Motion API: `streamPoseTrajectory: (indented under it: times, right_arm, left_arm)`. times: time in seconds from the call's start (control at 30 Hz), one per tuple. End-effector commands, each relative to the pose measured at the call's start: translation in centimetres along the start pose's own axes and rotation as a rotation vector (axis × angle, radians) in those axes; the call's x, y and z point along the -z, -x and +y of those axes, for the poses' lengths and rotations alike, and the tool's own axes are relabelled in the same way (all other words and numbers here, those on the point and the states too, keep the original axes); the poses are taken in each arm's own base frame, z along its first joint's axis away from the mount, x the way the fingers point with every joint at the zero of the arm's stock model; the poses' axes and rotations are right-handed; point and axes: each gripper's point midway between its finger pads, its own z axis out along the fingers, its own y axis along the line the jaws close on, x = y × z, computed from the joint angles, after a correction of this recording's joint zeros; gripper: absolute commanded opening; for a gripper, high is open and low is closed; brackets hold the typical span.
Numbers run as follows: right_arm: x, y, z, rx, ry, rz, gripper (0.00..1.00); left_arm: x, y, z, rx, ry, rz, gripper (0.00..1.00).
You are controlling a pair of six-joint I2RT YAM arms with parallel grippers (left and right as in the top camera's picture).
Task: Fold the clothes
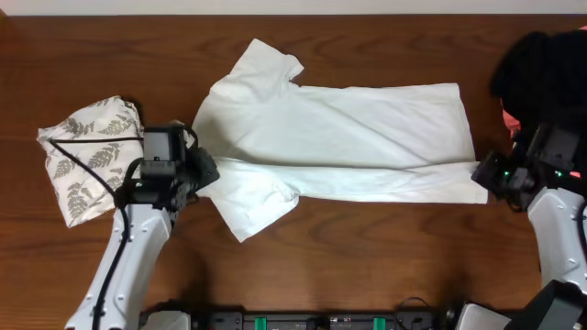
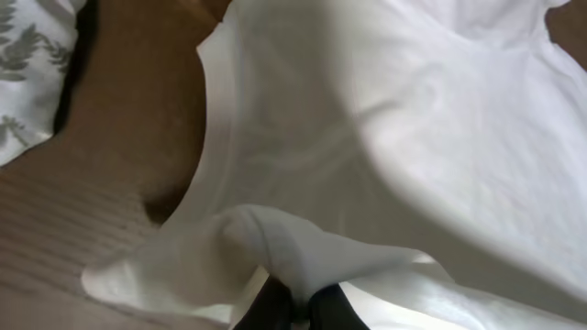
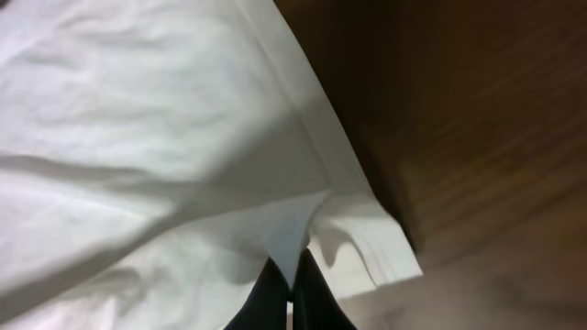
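The black garment (image 1: 541,60) runs off the overhead's right edge, hiding most of the pink garment (image 1: 507,117).

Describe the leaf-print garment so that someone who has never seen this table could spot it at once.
The big white T-shirt lies spread across the middle of the brown wooden table. Beyond its sleeve end, on the robot's left, sits a bunched leaf-print garment. It alone is patterned: grey-green fern leaves on cream, against the plain white shirt and the black garment opposite.
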Motion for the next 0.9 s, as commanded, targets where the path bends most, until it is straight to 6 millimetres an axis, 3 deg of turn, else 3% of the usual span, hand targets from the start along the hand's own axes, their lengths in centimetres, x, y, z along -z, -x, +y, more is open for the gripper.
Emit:
streamPoseTrajectory:
  times: [0.0,0.27,0.6,0.87]
  right_arm:
    - [0.2,1.0,0.0,-0.006,-0.021,-0.033,0.01]
    - [-0.5,1.2,-0.2,-0.007,-0.029,-0.029,0.02]
    - [-4.5,0.4,-1.2,-0.02,-0.049,0.046,0.01]
    - [-6.2,0.4,-1.2,-0.012,-0.046,0.054,0.01]
  left_arm:
    - [-0.6,0.6,0.4,0.007,0.025,-0.014,0.06]
    - [-1.7,0.9,0.3,0.007,0.026,-0.012,0.06]
    - [-2.2,0.6,0.6,0.005,0.038,0.003,0.06]
    - [-4.0,0.7,0.8,0.006,0.046,0.016,0.06]
